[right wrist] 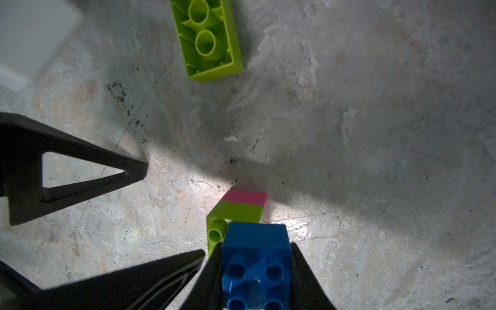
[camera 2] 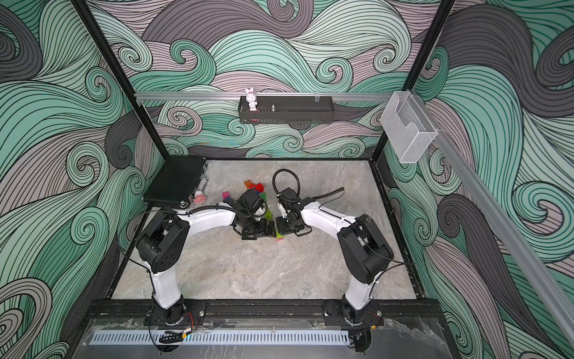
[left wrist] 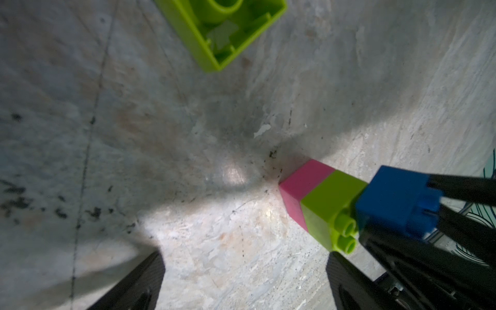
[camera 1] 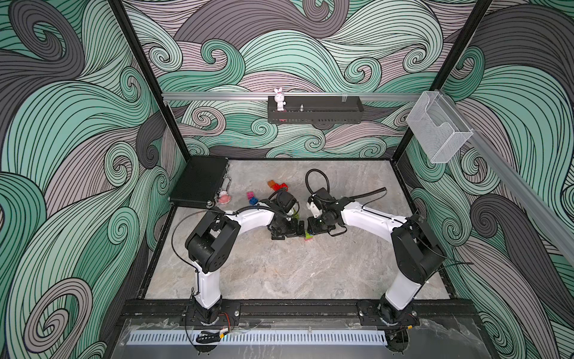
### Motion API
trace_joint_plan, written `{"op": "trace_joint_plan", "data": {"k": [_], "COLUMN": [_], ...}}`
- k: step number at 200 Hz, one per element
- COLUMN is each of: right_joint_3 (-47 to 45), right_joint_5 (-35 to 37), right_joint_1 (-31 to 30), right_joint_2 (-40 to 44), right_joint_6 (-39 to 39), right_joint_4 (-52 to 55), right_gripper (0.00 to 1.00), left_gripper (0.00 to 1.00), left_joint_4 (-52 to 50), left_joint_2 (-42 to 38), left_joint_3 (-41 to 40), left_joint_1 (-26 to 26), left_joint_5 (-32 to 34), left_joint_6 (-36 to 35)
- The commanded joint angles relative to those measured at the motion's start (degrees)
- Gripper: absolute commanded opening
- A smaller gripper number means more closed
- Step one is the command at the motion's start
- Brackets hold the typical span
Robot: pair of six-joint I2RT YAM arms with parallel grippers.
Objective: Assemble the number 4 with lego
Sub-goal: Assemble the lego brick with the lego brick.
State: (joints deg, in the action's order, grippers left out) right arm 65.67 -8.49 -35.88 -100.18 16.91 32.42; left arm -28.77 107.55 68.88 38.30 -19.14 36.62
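- Blue plastic studded brick (right wrist: 256,265) is pinched in the right pincer (right wrist: 255,248). It sits on a lime plastic brick (right wrist: 239,212), which sits on a pink plastic brick (right wrist: 245,197).
- This small stack (camera 1: 308,239) stands near the middle of the grey stone worktop (right wrist: 375,134).
- Left pincer (left wrist: 245,257) is spread wide, at 9 o'clock from the stack.
- Loose coloured bricks (camera 1: 281,187) lie at 11 o'clock.

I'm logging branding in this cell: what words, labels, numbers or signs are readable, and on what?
None can be read.
The blue brick, stacked lime brick, pink brick and overturned lime brick show no lettering.
The black case and wall shelf are too small to tell.
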Motion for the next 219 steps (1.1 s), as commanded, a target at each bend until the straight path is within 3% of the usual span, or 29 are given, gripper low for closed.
{"op": "trace_joint_plan", "data": {"k": [1, 134, 180, 219], "right_joint_3": [-0.48, -0.38, -4.26, -4.23], "right_joint_5": [3.34, 17.44, 9.86, 10.42], "right_joint_1": [-0.38, -6.74, -6.62, -6.66], "right_joint_2": [-0.19, -5.12, -6.12, -6.17], "right_joint_6": [-0.35, 1.25, 2.15, 2.87], "right_joint_4": [5.11, 9.85, 4.78, 3.9], "right_gripper": [0.13, 0.13, 0.17, 0.21], "left_gripper": [0.99, 0.99, 0.99, 0.99], "left_joint_4": [-2.16, -0.87, 2.18, 2.15], "left_joint_2": [1.59, -1.61, -6.63, -6.45], "left_joint_3": [0.62, -2.22, -6.63, -6.93], "left_joint_1": [-0.32, -1.5, -2.42, -2.55], "left_joint_5": [-0.13, 0.62, 1.63, 1.22], "left_joint_6": [0.14, 0.05, -0.04, -0.49]}}
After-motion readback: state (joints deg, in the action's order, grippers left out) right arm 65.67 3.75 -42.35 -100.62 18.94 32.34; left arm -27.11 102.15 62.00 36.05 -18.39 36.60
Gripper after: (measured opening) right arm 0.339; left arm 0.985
